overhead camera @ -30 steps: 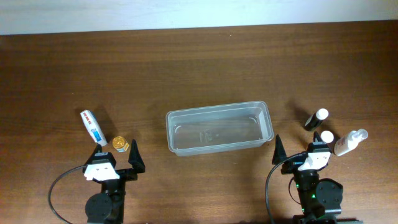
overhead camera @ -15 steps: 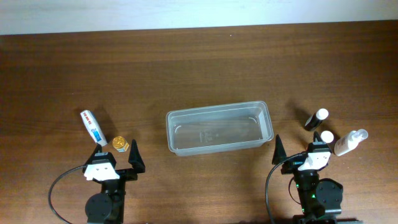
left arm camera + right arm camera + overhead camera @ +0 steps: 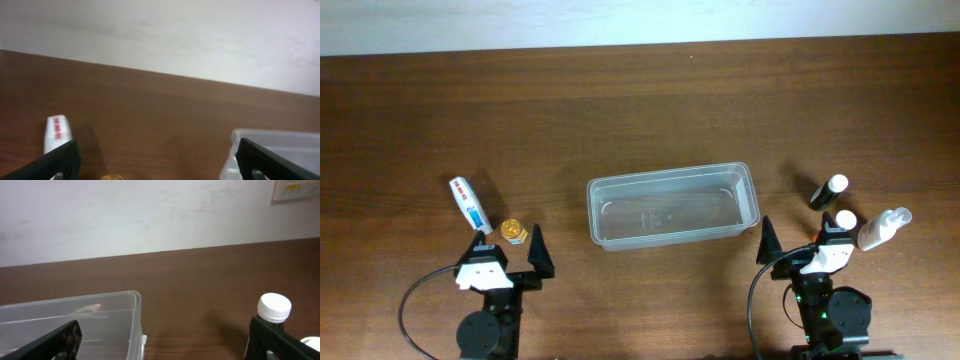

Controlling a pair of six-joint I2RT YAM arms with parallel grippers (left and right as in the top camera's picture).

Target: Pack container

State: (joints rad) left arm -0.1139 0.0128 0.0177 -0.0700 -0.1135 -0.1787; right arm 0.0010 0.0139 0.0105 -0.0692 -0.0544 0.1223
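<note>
Clear tub, sitting mid-desk

The container point(image 3: 672, 206) is a shallow, see-through plastic rectangular tub with rounded corners and a rim, open side up, flat on the desk point(image 3: 640, 110). Its long side runs left-right, slightly tilted, and it looks empty from overhead.

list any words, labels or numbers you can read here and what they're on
Nothing here can be read as actual words.
white tube: red and blue print, too blurred to read.
container: faint moulded marks in its base, too small to read.
paper on the wall, in the right wrist view: printed lines, too small to read.
</note>
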